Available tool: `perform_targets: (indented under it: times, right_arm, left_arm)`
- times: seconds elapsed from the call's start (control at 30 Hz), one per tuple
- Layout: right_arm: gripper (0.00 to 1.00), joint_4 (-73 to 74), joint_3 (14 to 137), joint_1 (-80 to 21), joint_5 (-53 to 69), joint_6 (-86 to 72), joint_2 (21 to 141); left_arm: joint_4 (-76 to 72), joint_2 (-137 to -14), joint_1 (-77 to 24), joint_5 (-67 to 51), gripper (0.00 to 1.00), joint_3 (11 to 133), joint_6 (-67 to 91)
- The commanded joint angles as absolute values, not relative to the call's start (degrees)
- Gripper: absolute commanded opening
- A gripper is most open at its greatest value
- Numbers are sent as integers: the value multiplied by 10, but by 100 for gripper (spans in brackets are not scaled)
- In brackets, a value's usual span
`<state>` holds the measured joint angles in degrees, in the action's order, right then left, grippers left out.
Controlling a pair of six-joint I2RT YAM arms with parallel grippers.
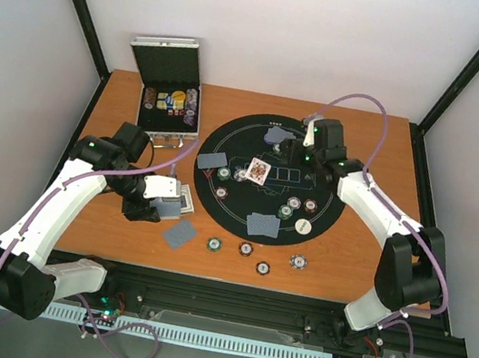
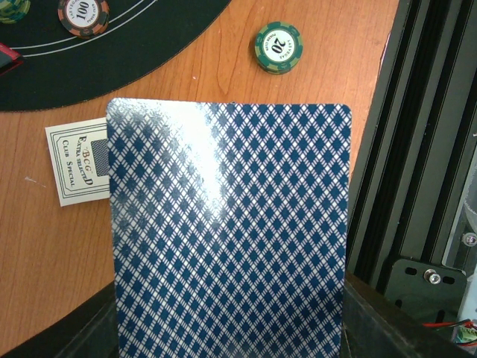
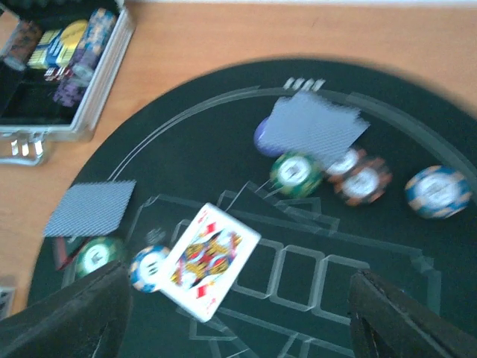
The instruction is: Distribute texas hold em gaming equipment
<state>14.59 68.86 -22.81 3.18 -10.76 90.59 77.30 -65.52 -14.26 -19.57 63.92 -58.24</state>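
Note:
A face-up court card of diamonds (image 3: 209,257) lies on the black round mat (image 1: 330,190), its edge over a blue chip (image 3: 147,267). My right gripper (image 3: 238,321) hovers above it, open and holding nothing; in the top view the right gripper (image 1: 294,156) is over the mat's far half. My left gripper (image 1: 167,202) sits left of the mat, shut on blue-backed playing cards (image 2: 227,231) that fill its wrist view. Face-down cards (image 1: 262,226) and striped chips (image 1: 285,212) lie round the mat. More chips (image 1: 214,245) lie on the wood in front.
The open silver case (image 1: 169,107) stands at the back left with chips inside. A printed white card (image 2: 77,160) lies on the wood by the held cards. A green chip (image 2: 277,46) sits near the black rail (image 2: 417,186) at the table's front edge.

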Motion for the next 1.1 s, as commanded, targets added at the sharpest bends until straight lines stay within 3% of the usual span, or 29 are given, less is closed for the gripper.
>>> perform_targets:
  times: [0.0, 0.2, 0.57, 0.8, 1.07]
  right_arm:
    - [76, 168, 664, -239, 147, -224, 954]
    - [52, 108, 603, -276, 179, -281, 995]
    - [44, 108, 647, -308, 164, -302, 1085]
    - [27, 119, 694, -308, 150, -312, 1133]
    - [20, 165, 720, -308, 67, -296, 1137]
  left_arm:
    - [767, -655, -142, -205, 1, 657, -583]
    - [762, -660, -142, -207, 1, 652, -582]
    - [759, -664, -142, -209, 1, 651, -577]
    - [758, -660, -142, -201, 1, 649, -580]
    - [758, -662, -142, -199, 1, 648, -584]
